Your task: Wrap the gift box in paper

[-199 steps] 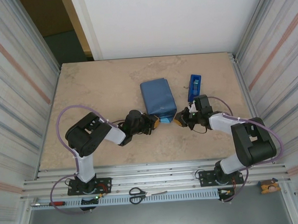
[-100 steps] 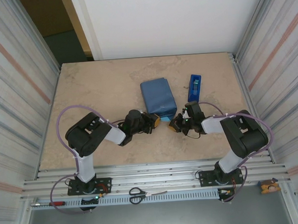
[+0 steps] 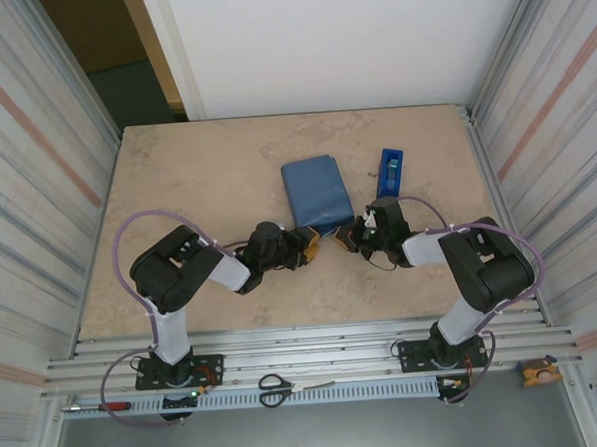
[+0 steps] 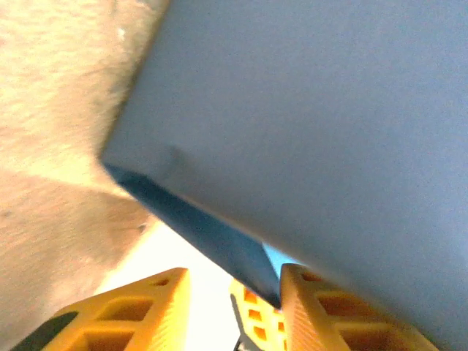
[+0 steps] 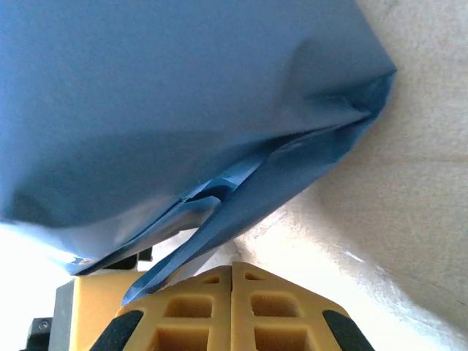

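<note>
A narrow blue tape dispenser point(image 3: 390, 172) lay right of centre on a beige table point(image 3: 196, 179). Along the bottom edge sat black-handled scissors point(image 3: 277, 388) and, lower left, a red-handled screwdriver point(image 3: 103, 406).

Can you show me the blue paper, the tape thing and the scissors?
paper point(image 3: 315, 188), top view, on its flat upper face
tape dispenser point(image 3: 389, 171), top view, on its middle
scissors point(image 3: 292, 387), top view, where handles meet blades

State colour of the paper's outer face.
Slate blue; the paper shows best in right wrist view.
</note>
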Robot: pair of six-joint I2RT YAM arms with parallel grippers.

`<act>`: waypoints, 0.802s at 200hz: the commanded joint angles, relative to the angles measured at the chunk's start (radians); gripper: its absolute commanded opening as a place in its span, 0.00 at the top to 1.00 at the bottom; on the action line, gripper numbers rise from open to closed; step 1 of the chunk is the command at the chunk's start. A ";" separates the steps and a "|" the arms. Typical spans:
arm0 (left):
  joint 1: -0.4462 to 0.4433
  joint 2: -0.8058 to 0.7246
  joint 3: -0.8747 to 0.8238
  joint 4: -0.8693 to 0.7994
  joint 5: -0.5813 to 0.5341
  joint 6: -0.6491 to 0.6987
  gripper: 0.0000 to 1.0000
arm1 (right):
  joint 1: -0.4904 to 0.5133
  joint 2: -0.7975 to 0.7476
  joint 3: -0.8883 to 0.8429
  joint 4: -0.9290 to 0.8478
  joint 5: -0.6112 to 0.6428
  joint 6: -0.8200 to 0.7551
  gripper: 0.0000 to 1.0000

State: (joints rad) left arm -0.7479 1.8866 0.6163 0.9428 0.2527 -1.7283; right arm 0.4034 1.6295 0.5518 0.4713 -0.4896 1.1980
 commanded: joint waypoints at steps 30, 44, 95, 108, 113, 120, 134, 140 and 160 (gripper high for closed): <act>0.013 -0.200 -0.037 -0.138 0.011 0.259 0.46 | -0.016 0.025 0.040 0.010 -0.008 0.005 0.97; 0.014 -0.265 -0.033 -0.209 0.006 0.347 0.43 | -0.018 0.028 0.045 0.010 -0.010 0.005 0.97; 0.000 -0.519 0.195 -0.852 -0.098 1.185 0.29 | -0.025 0.035 0.059 0.012 -0.021 0.006 0.97; 0.000 -0.537 0.246 -0.945 -0.133 1.415 0.22 | -0.025 0.034 0.062 0.008 -0.022 0.003 0.97; 0.003 -0.534 0.261 -0.964 -0.135 1.505 0.20 | -0.025 0.035 0.064 0.005 -0.021 0.003 0.97; 0.010 -0.528 0.277 -0.990 -0.132 1.630 0.16 | -0.025 0.037 0.065 0.002 -0.021 0.001 0.97; 0.020 -0.504 0.290 -1.013 -0.114 1.847 0.05 | -0.025 0.040 0.065 0.007 -0.020 0.003 0.97; 0.020 -0.491 0.297 -1.022 -0.119 1.915 0.01 | -0.025 0.042 0.067 0.009 -0.020 0.005 0.97; 0.024 -0.437 0.315 -1.032 -0.128 2.082 0.01 | -0.025 0.045 0.071 0.011 -0.022 0.008 0.97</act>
State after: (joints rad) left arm -0.7338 1.3872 0.9119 0.0448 0.1547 -0.0803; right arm 0.3840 1.6535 0.5972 0.4717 -0.4976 1.1976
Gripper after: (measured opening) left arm 0.986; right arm 0.058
